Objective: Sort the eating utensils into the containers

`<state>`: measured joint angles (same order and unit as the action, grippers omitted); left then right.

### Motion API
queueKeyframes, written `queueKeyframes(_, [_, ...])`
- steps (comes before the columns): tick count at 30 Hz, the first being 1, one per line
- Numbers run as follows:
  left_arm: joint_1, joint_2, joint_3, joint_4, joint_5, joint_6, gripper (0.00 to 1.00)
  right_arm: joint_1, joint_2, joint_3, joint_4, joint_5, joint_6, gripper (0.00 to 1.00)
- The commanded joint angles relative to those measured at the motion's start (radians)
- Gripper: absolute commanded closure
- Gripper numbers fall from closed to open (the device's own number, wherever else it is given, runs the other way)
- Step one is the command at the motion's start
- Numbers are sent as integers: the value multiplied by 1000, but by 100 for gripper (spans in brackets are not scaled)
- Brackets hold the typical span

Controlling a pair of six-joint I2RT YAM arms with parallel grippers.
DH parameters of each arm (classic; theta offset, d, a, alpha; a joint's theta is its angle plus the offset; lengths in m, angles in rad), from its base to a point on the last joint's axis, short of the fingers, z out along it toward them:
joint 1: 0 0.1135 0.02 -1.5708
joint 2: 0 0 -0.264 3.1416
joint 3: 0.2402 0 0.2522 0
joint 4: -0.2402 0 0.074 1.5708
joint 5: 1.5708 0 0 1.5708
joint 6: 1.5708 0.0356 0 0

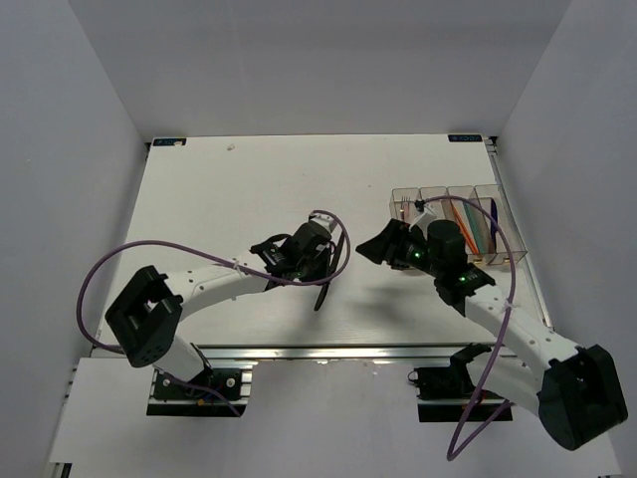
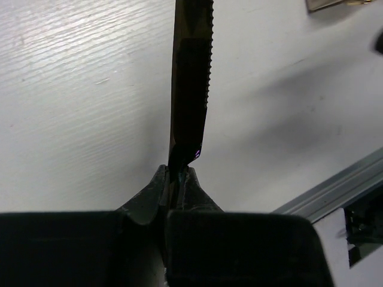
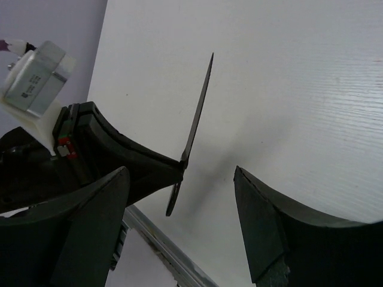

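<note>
Now | left tool [image 2: 178,174] clamps dark knife [image 2: 190,84] | right tool [image 3: 179,185] spread nearby

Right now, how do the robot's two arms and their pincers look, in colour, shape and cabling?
The left arm and right arm have white links with bulky black joint housings. A thin purple cable loops along each. The left pincer and right pincer are black, with wedge-shaped fingers. Small green lights glow at the right wrist.

no text can be read. the label [image 3: 30,84] on the grey box [image 3: 48,60] carries print too blurred to make out, as do the small blue tags [image 1: 465,138] at the far corners of the table [image 1: 249,189].
</note>
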<state>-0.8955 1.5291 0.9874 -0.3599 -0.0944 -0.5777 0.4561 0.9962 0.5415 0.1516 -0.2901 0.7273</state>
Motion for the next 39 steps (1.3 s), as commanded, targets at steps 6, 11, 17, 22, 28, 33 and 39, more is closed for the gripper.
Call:
queueKeyframes(6, [-25,-67,5,101,73,-27,100,107,143,48,137,137,3,28])
queueKeyframes(11, [-29,-70,2,136,99,-39,100,119,192,57,172,135,3,29])
queueKeyframes(17, [-43,-63,0,160,143,-45,100,141,232,89,195,131,1,32])
queueKeyframes(22, [-49,-67,-3,180,147,-56,100,147,269,89,206,137,18,66])
queueKeyframes(28, [-49,-55,40,153,110,-60,100,148,272,87,223,103,-5,100])
queueKeyframes(33, [-49,-56,102,40,-2,-67,2,115,229,222,19,163,-192,100])
queueKeyframes(39, [-49,-187,111,-181,-244,-34,2,-17,274,556,-394,284,-567,100])
